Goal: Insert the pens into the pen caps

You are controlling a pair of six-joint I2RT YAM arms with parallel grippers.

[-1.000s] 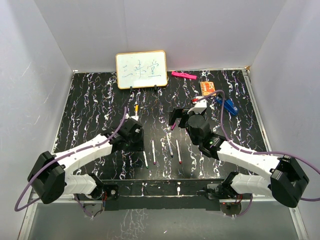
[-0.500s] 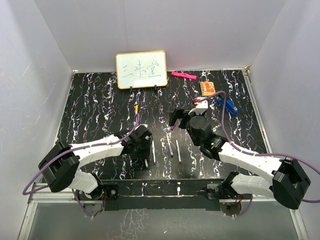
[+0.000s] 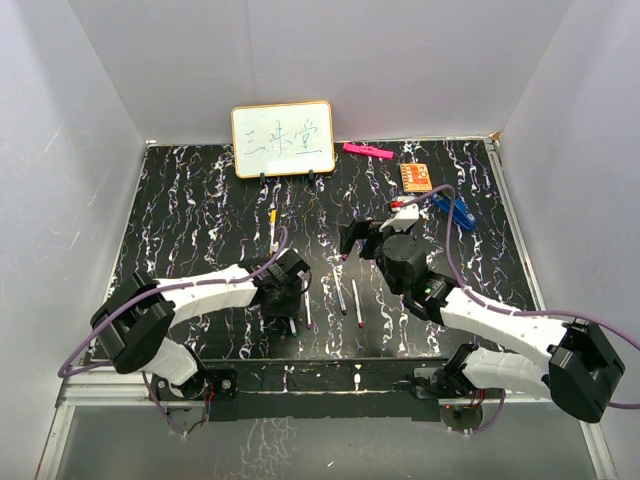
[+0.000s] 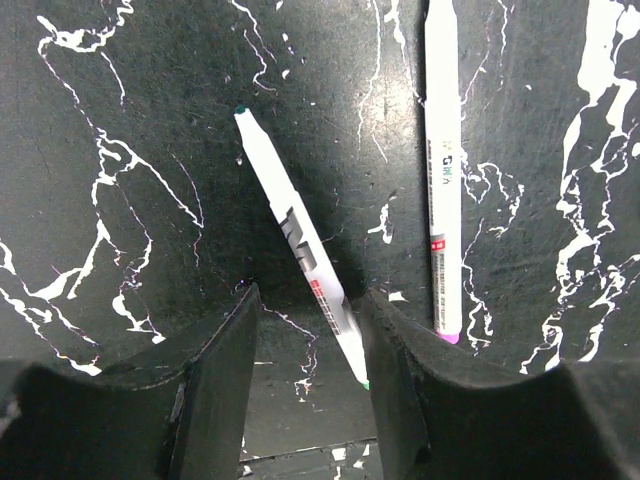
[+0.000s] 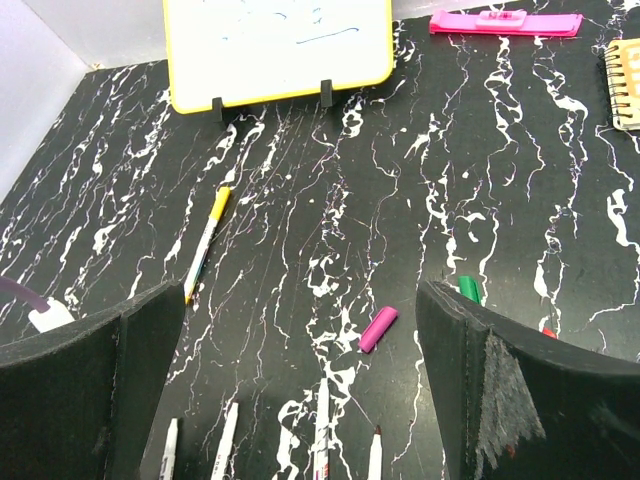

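Note:
Several thin white pens lie in a row near the front: one with a green tip [image 4: 300, 240] is slanted between my left gripper's [image 4: 310, 296] open jaws, its near end against the right finger. A purple-ended pen [image 4: 441, 190] lies just right of it. In the top view the left gripper [image 3: 290, 303] covers the leftmost pen, and others [image 3: 307, 305] [image 3: 356, 305] lie to its right. My right gripper [image 5: 300, 295] stands wide open and empty above a purple cap [image 5: 378, 328]. A green cap [image 5: 469, 289] peeks out behind its right finger. A yellow-capped pen [image 5: 207, 243] lies further left.
A yellow-framed whiteboard [image 3: 283, 139] stands at the back. A flat pink bar [image 3: 367, 151] and an orange notebook [image 3: 416, 177] lie to its right, and a blue object [image 3: 458, 212] is beside the right arm. White walls close in the black marbled table [image 3: 180, 210].
My left gripper has swung right and towards the front edge, coming down over the leftmost pen. The right gripper has hardly moved and stays open.

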